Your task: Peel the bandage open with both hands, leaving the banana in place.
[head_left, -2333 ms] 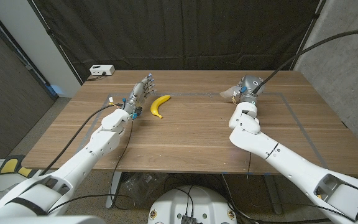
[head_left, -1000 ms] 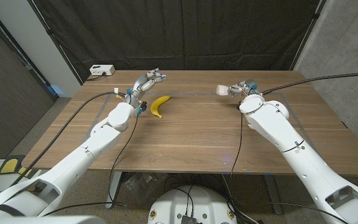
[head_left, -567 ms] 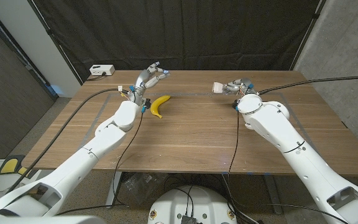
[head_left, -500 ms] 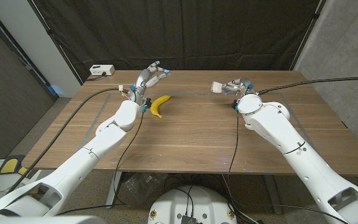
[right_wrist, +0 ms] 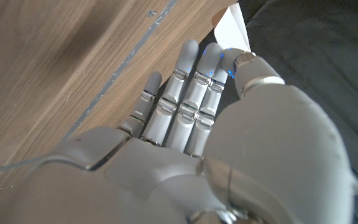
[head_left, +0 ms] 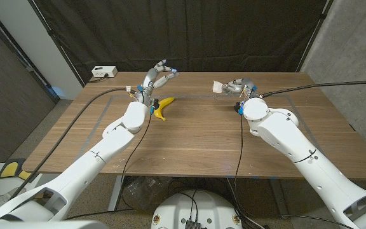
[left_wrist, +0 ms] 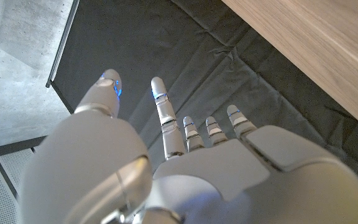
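A yellow banana [head_left: 163, 107] lies on the wooden table [head_left: 196, 140], left of the middle. My left hand [head_left: 158, 76] hangs in the air just behind it with its fingers apart and nothing in them; the left wrist view shows that hand [left_wrist: 185, 155] spread against the black curtain. My right hand [head_left: 238, 85] is raised over the far middle of the table and pinches a small white bandage [head_left: 218, 87], which sticks out toward the left hand. In the right wrist view the bandage [right_wrist: 232, 26] sits between thumb and fingertips [right_wrist: 211, 57].
A white box [head_left: 103, 72] with a cable sits at the far left corner of the table. Thin tape lines [head_left: 310, 130] mark a rectangle on the tabletop. A black curtain [head_left: 234, 32] hangs behind the table.
Both arms have swung inward and lifted. The right hand has carried the bandage leftward toward the middle. The left hand has risen behind the banana and moved a little right. The banana has stayed put.
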`<action>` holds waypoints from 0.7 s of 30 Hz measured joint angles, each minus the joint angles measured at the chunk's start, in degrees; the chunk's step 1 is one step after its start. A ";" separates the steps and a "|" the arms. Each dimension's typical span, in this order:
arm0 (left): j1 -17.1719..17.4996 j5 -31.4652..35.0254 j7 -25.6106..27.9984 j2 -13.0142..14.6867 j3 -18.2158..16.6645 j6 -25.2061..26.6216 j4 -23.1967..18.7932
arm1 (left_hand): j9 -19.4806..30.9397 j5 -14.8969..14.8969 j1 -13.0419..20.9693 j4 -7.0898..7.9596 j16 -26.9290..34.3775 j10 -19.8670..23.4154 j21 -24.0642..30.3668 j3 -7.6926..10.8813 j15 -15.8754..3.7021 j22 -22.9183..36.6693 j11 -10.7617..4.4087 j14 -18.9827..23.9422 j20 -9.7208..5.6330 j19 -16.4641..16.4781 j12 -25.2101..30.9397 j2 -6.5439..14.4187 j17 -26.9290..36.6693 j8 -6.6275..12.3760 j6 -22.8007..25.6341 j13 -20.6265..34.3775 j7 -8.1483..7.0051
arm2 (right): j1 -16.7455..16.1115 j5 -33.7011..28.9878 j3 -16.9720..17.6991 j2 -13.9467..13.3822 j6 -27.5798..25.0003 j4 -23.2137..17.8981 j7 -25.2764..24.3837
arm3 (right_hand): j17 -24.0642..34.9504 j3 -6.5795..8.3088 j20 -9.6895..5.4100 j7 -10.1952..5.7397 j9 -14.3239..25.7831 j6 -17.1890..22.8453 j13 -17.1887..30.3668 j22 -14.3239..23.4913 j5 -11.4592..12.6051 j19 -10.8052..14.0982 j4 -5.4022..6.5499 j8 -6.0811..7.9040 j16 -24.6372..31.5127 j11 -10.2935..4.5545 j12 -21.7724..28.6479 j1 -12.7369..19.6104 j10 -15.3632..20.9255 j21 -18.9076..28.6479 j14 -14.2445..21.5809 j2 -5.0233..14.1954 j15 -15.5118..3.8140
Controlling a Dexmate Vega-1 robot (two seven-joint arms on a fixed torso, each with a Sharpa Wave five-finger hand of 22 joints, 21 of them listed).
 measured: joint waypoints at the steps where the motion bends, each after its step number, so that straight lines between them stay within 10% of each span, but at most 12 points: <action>1: 0.00 0.06 -0.02 0.00 0.00 0.05 0.00 | -0.06 0.00 0.15 0.16 0.00 -0.60 0.00 -0.40 0.24 0.00 0.31 -0.66 0.11 -0.51 -0.19 -0.11 0.16 -0.88 -2.25 0.02 -0.19 | -0.03 0.10 -0.18 -0.18 0.33 -0.14 -0.03 | 0.11 0.00 0.00 0.00 0.00 0.00 0.01 0.13 0.01 0.00 0.00 0.00 0.01 -0.06 0.00 0.00 -0.06 0.00 0.00 0.00 0.00; 10: -0.88 0.56 -4.24 2.04 1.08 1.41 -1.89 | 0.09 0.43 0.00 1.63 0.00 -7.96 -0.78 -3.88 3.27 0.17 3.07 -7.32 2.80 -7.50 -0.88 -0.23 0.56 -5.86 -16.60 0.43 -0.86 | -0.18 0.25 -1.47 -1.41 2.09 -1.53 -0.32 | 0.53 0.24 0.22 0.01 0.00 -0.01 0.49 0.53 0.62 -0.22 0.24 0.01 0.01 -0.06 -0.25 0.00 -0.06 1.13 -0.30 0.00 0.30; 21: -2.15 0.11 -9.25 4.06 2.28 3.07 -3.72 | 1.39 0.88 -1.04 1.47 0.00 -9.91 -0.49 -5.46 4.44 0.17 4.98 -8.04 3.06 -7.75 -0.70 -0.23 0.80 -2.85 -12.40 0.70 -2.48 | -0.38 -0.83 -2.76 -2.34 3.62 -3.17 -0.86 | 1.06 0.56 -0.19 0.11 0.00 -0.11 1.06 0.80 1.50 -0.64 0.56 0.28 0.46 -0.06 -0.26 -0.08 -0.06 2.11 -0.40 -0.38 0.20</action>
